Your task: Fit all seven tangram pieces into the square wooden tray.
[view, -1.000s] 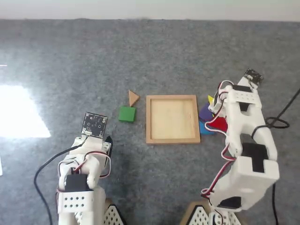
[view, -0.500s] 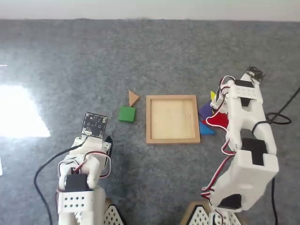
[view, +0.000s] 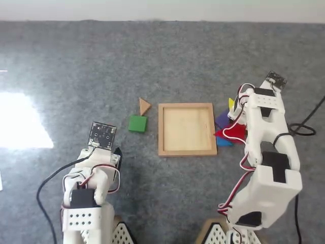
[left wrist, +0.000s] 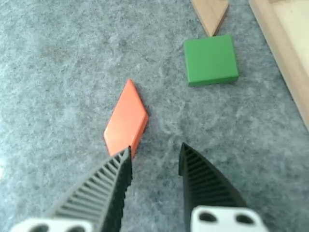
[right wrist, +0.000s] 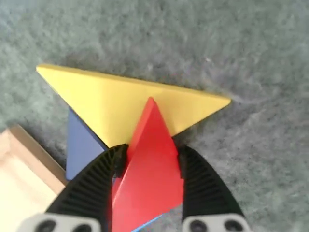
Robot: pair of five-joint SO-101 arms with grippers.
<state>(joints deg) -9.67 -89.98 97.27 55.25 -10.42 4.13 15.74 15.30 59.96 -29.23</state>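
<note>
The square wooden tray [view: 161,130] lies at the table's middle with nothing in it. My right gripper [right wrist: 147,159] is shut on a red triangle [right wrist: 149,166], held above a yellow triangle [right wrist: 111,104] and a blue piece [right wrist: 79,147]; from above, the red triangle [view: 231,133] hangs by the tray's right rim. A purple piece [view: 222,120] lies beside it. Left of the tray sit a green square [view: 137,123] and a tan triangle [view: 144,105]. My left gripper [left wrist: 153,166] is open over bare mat, just short of an orange parallelogram [left wrist: 126,118].
The tray's corner [right wrist: 29,159] shows beside the blue piece. A bright glare patch [view: 20,122] marks the mat at the far left. Grey mat stretches beyond the tray to the table's far edge.
My right gripper has closed on the red triangle by the tray's right rim. The left arm has kept still.
</note>
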